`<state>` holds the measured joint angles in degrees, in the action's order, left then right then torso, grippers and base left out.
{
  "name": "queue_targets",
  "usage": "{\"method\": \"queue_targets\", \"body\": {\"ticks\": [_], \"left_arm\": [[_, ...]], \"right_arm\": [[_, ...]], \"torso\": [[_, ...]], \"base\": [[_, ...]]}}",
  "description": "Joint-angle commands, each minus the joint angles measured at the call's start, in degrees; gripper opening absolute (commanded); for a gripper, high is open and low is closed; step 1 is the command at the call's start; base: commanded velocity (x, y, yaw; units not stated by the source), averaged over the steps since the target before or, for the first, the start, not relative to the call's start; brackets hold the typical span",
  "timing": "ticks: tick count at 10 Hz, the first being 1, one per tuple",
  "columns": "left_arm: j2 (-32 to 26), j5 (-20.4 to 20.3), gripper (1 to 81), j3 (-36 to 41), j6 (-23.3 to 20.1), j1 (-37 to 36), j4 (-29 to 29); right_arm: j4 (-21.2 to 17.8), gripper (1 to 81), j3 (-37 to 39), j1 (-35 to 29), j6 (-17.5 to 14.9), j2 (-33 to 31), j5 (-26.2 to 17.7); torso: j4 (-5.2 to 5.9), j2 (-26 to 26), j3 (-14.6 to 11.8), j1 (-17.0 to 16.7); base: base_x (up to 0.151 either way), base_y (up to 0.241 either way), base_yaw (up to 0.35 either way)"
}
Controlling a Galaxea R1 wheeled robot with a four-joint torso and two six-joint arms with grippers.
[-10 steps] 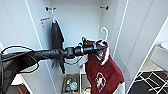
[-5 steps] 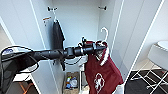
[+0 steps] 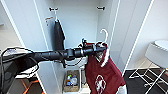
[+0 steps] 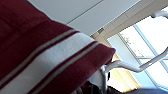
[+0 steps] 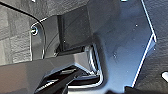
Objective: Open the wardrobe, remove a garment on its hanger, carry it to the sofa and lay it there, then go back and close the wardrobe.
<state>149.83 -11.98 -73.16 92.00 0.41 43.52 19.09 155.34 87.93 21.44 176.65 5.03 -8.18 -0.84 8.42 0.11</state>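
The wardrobe point(image 3: 82, 22) stands open in front of me, both white doors swung wide. My left arm reaches in from the left, and my left gripper point(image 3: 98, 48) is shut on the white hanger point(image 3: 105, 33) just below its hook. The dark red garment point(image 3: 105, 75) with a white crest hangs from it in front of the wardrobe's right half, off the rail. In the left wrist view the garment's striped collar point(image 4: 50, 55) is very close, with the hanger's hook beside it.
A dark grey T-shirt point(image 3: 59, 35) hangs at the wardrobe's left. A box of small items point(image 3: 71, 81) sits on the wardrobe floor. A white chair point(image 3: 157, 53) stands at the right over a dark mat point(image 3: 140, 80).
The picture has shifted slightly. The left arm still holds the hanger with the garment in front of the wardrobe, a little further right and lower.
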Motion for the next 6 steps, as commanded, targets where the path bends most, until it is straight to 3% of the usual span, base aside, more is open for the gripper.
{"method": "queue_targets", "body": {"ticks": [1,6], "left_arm": [[-0.06,-3.49,1.0,0.82,-0.95,-10.47,-0.19],[-0.32,-3.31,1.0,0.82,-1.12,-9.95,0.42]], "right_arm": [[-0.11,81.1,-0.4,-1.83,-0.26,0.22,-2.66],[-0.11,81.1,-0.4,-1.83,-0.17,0.22,-2.66]], "torso": [[0.0,0.0,0.0,0.0],[0.0,-0.02,-0.02,-0.04]], "base": [[-0.065,0.0,0.0],[0.0,0.0,0.0]]}}
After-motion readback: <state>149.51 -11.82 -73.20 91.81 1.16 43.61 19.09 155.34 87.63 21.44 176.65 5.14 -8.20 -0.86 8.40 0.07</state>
